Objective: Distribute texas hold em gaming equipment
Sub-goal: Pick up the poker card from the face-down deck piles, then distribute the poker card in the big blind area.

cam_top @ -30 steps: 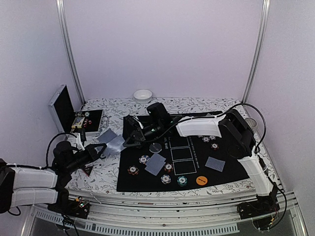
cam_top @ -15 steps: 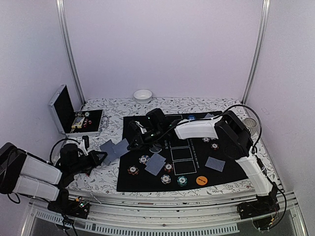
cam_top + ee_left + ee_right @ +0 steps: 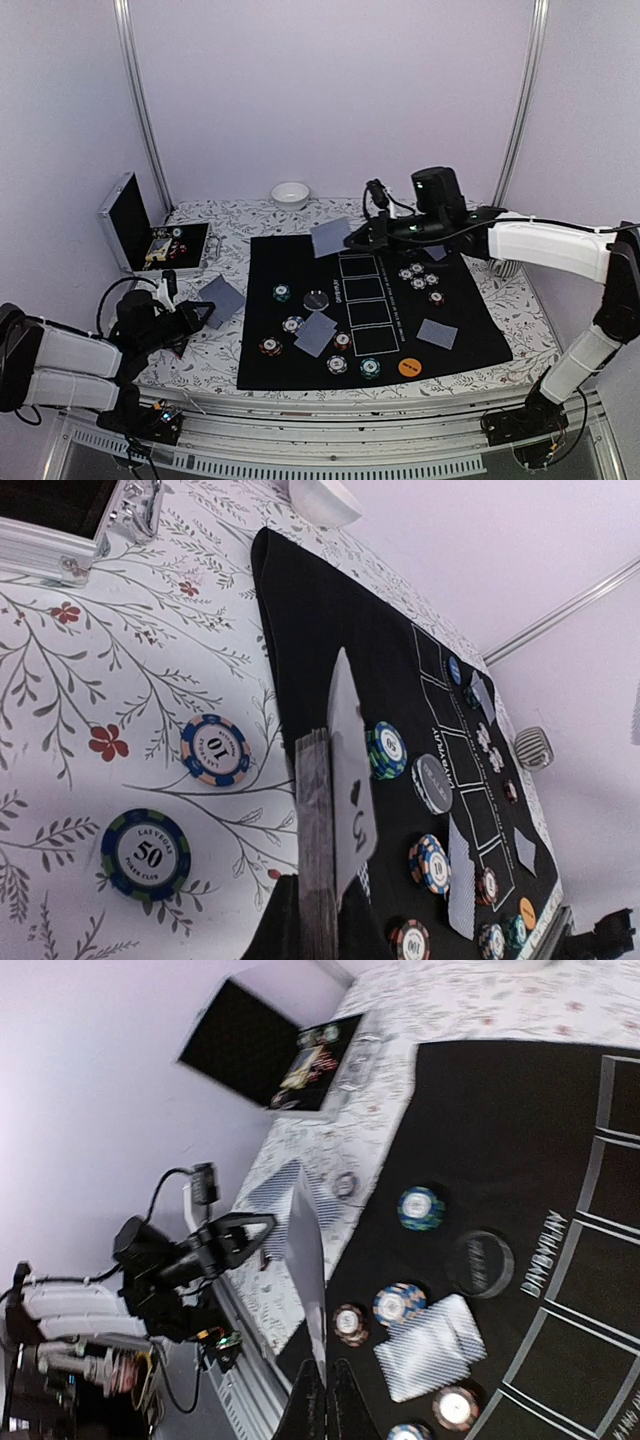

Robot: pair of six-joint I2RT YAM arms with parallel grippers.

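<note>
Right arm is stretched out long from the right side, reaching across the far edge of the mat (image 3: 455, 345). Right end effector (image 3: 352, 238) is pinched tight on a single card (image 3: 330, 238), which hangs in the air above the mat's far edge. From the wrist view that card (image 3: 305, 1260) runs edge-on straight out of the closed tips (image 3: 325, 1405).

Left arm lies low and folded at the near left corner, pointing right. Left end effector (image 3: 195, 312) sits over the floral tabletop (image 3: 215, 360), just off the mat's left edge. It is clamped on the deck (image 3: 318, 840), whose top card is tipped away and shows a black pip; the number beside it I can't read.

Two chips lie on the tabletop beside that deck. The blue 10 chip (image 3: 215, 750) is one. The green 50 chip (image 3: 146, 853) is the other, marked LAS VEGAS POKER CLUB.

On the mat there's a cluster of chips (image 3: 420, 278) to the right. A black disc (image 3: 317, 299) lies left of the printed boxes and an orange disc (image 3: 408, 367) sits near the front edge. Loose cards (image 3: 316, 334) lie flat among more chips. The mat's white lettering is partly readable, ending in PLAY.

The case (image 3: 150, 235) stands with its lid up at far left, and the bowl (image 3: 290, 193) sits at the back.
</note>
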